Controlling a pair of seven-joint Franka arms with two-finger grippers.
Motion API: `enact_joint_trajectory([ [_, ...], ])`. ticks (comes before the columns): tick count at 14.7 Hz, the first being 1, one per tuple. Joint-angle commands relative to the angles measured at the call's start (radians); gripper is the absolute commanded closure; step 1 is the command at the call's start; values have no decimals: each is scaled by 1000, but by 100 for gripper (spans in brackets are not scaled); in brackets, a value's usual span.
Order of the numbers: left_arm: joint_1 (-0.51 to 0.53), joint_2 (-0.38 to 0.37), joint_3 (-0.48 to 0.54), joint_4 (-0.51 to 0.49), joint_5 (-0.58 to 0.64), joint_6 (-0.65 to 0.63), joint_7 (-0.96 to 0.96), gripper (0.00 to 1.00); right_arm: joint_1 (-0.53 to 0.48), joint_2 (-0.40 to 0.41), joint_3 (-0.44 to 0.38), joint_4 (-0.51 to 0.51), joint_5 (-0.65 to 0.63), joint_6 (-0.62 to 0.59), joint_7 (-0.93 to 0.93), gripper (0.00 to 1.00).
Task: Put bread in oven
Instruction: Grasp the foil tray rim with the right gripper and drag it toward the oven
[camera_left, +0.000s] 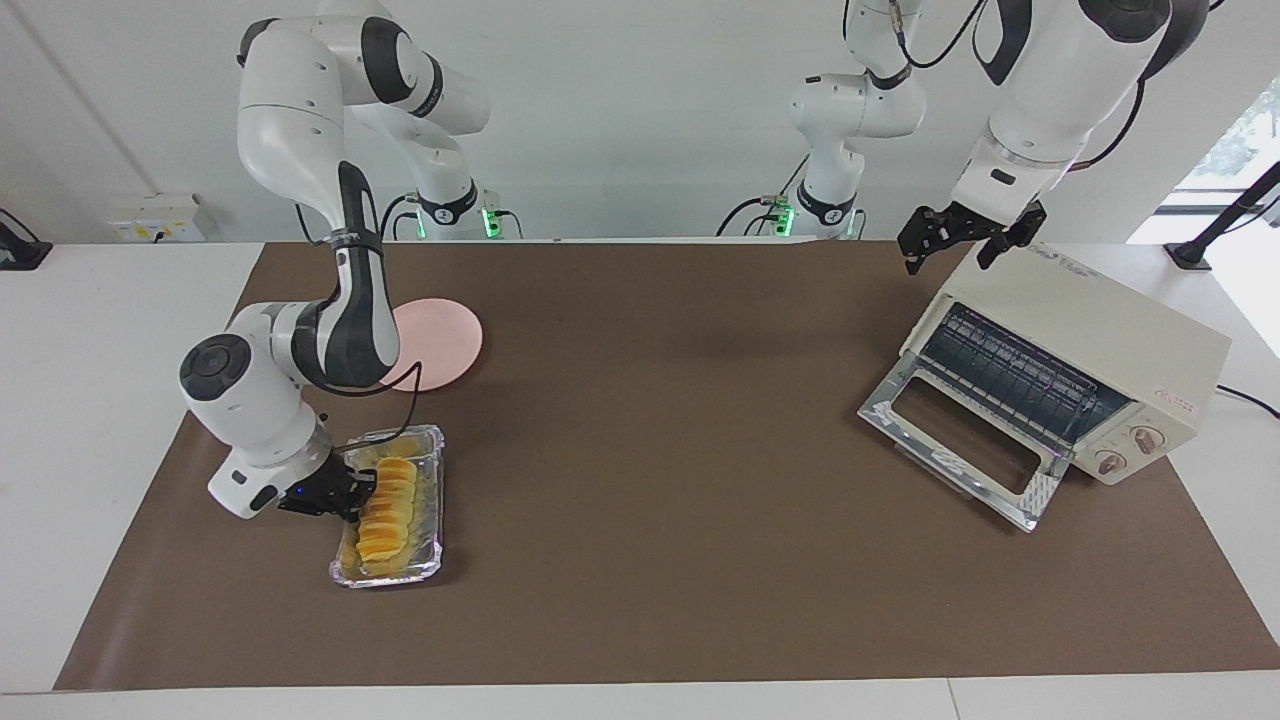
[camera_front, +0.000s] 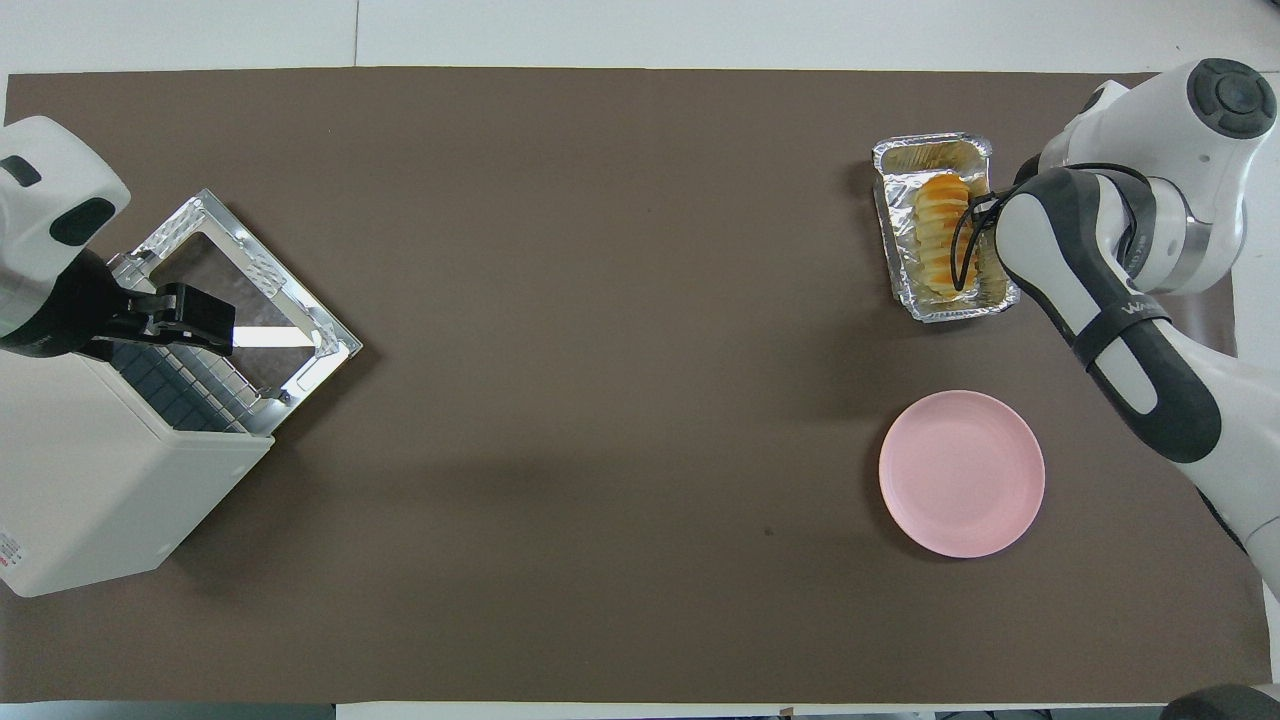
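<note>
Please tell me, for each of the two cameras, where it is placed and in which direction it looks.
Facing view: high across the table, looking toward the robots; most of the right arm and part of the left arm show.
Overhead view: high above the robots' end, looking steeply down; the right arm's forearm and the left gripper show.
Shared: the boxy cream-white toaster oven, the yellow-orange ridged bread in the silver foil tray, the round pink plate, the right gripper.

A robotics lab: two fixed arms (camera_left: 330, 230) over a brown mat (camera_left: 660, 400) on white tables (camera_left: 90, 330).
</note>
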Motion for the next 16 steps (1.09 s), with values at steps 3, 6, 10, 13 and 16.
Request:
enact_joint_trajectory([
  [3,8,-19,-1,-17,-18,9,9,0,13,-15,14,113,12,-180,49,100],
  [6,8,-20,0,-17,-18,9,9,0,62,-56,15,160,14,-291,133,100],
  [10,8,-20,0,-17,-18,9,9,0,189,-115,14,174,69,-375,352,100],
  [13,8,-20,0,-17,-18,9,10,0,326,-110,14,217,101,-382,564,100],
  [16,8,-20,0,-17,-18,9,10,0,439,-103,14,213,152,-328,730,100],
])
